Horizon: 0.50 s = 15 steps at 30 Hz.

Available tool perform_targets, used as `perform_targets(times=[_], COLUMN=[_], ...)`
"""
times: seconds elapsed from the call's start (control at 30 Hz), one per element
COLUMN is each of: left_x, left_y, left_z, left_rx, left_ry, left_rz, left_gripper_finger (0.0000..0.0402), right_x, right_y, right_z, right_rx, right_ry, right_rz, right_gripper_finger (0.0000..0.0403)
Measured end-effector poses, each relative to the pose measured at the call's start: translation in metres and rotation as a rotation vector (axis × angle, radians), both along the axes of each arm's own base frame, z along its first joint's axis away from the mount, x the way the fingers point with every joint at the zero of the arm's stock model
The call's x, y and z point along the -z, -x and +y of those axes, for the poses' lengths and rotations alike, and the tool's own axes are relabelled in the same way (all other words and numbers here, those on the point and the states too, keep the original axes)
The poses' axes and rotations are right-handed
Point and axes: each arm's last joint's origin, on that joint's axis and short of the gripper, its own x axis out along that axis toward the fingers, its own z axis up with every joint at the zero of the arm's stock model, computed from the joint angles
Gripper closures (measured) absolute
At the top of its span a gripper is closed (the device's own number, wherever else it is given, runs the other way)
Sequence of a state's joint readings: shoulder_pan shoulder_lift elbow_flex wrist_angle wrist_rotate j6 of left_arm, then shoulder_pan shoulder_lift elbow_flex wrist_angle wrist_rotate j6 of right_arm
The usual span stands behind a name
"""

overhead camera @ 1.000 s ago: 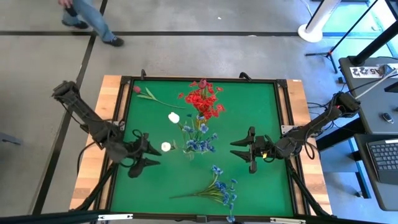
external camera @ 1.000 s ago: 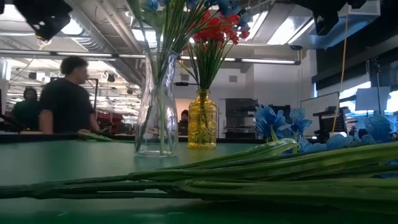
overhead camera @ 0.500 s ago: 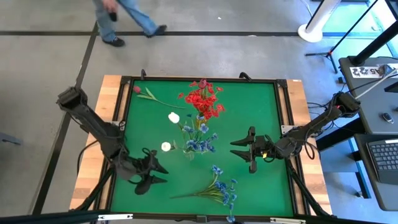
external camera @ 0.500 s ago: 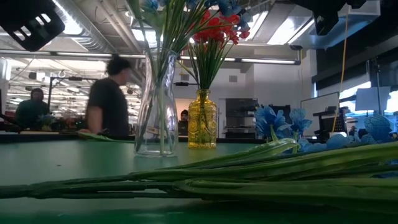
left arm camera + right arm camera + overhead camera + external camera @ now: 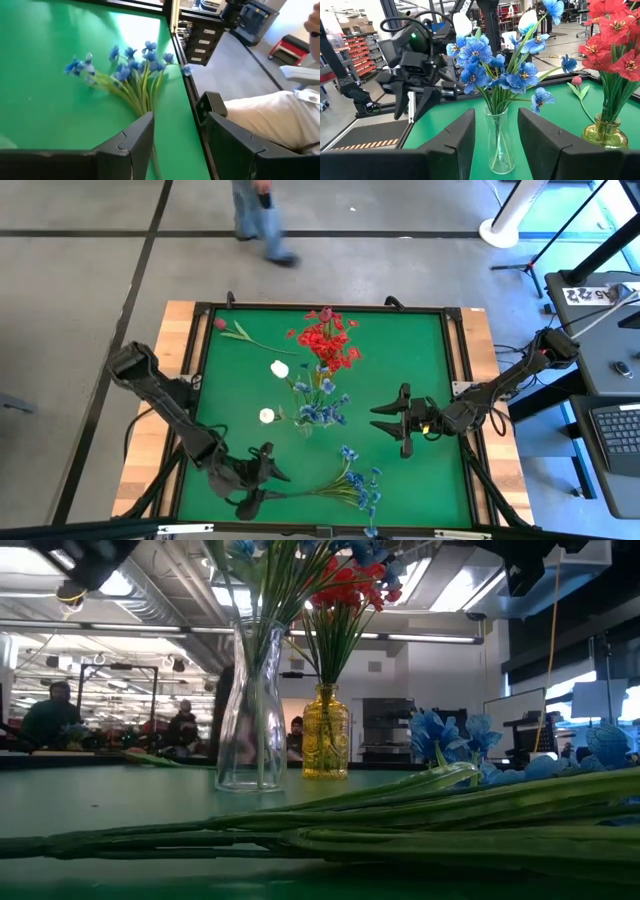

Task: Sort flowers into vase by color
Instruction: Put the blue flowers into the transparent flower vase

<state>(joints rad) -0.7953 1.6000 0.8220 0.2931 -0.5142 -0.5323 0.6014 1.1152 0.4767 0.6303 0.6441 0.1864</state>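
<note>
The left gripper [image 5: 268,488] is moving well above the near left part of the green table [image 5: 235,395], its fingers [image 5: 131,142] apart with nothing between them, pointing along the stems of a loose bunch of blue flowers [image 5: 358,483] that lies flat near the table's front edge; the stem ends lie lower than the fingertips, with no contact. In the left wrist view the same blue bunch [image 5: 131,62] fans out ahead of the gripper, heads toward the table's edge. The right gripper [image 5: 385,421] hangs over the right middle of the table, its fingers [image 5: 457,142] apart and empty, facing a clear glass vase [image 5: 500,141] that stands upright near the centre and holds blue flowers and white buds [image 5: 279,368]. Just behind it stands a yellow vase [image 5: 325,732] with red flowers [image 5: 328,343]. A single pink bud [image 5: 220,324] on its stem lies flat near the far left corner of the table, well apart from both vases. Beyond the table a person [image 5: 258,215] walks across the floor.
</note>
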Motion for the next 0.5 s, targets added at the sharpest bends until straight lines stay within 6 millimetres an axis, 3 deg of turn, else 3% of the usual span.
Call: perform_targets(times=[0.23,0.5], left_x=[0.003,0.008], left_y=[-0.023,-0.027], left_z=[0.000,0.002], left_rx=[-0.046,-0.057], left_ry=[0.009,0.043], left_rz=[0.020,0.046], left_gripper_finger=[0.0225,0.0225], right_x=[0.000,0.000], right_y=[0.000,0.000], right_z=[0.000,0.000], right_rx=[0.000,-0.009], right_ry=[0.002,0.002], right_rz=[0.003,0.003], right_gripper_finger=[0.0256,0.0256])
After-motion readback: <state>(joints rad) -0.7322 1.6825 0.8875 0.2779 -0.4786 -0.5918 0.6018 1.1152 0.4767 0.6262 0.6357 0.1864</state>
